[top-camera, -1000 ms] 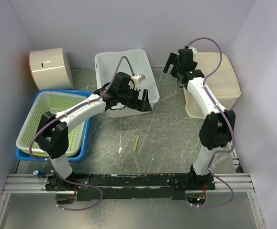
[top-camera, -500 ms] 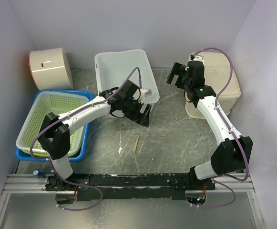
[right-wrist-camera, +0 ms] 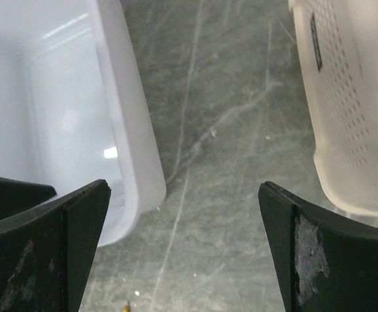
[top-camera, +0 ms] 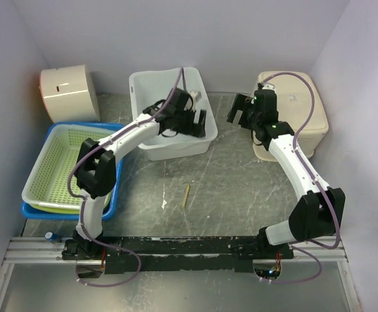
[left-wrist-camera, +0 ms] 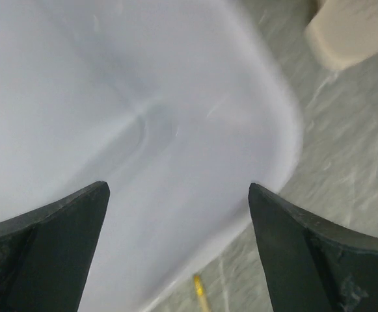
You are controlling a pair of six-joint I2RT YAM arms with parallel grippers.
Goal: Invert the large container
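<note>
Looking down on a large white tub at the back middle of the grey bench, upright, mouth up, not turned over yet. Reaching across it from the left with the left arm, wrist above the tub's near right part, left jaws spread wide and holding nothing. Showing, from the left wrist, two dark fingertips far apart, with the tub's pale inner wall and its rounded corner blurred between them. Cannot tell from that view whether either tip touches the plastic.

Stretching the right arm toward the back as well, right jaws just as wide and empty. Hanging over bare bench between the tub and a cream holed basket at the back right. Framing, from the right wrist, the tub's right wall on one side and the basket's perforated side on the other. Leaving marbled grey bench in the gap, with neither tip on tub or basket.

Lying on the bench in front of the tub: a thin wooden stick, near a small white scrap. Sitting at the left: a yellow-green holed basket nested in a blue tray. Standing at the back left corner, well apart from the tub: a round cream box.
</note>
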